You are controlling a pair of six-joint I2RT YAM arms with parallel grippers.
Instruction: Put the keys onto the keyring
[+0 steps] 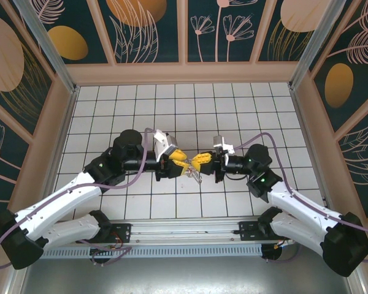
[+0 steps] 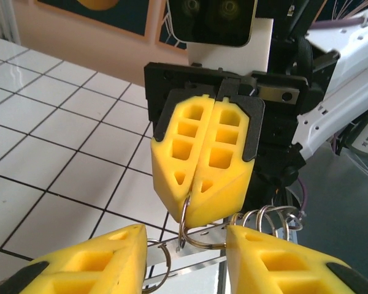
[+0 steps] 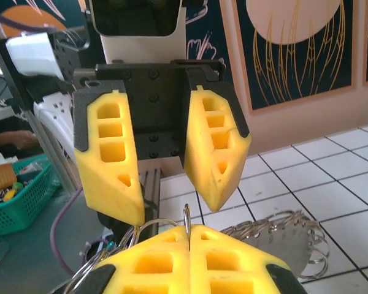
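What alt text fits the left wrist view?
The right end effector, shut, pinches a thin metal ring, facing the camera. The left end effector stands open just below, more wire rings beside it, over white floor tiles.

the keyring [image 2: 182,223], a thin silvery wire loop, stands upright above the tiles, its top pinched between the closed yellow tips of the right gripper [image 2: 193,211]. the keys [image 3: 282,245] (flat, silvery, tangled among small wire rings) bunch just beside it.
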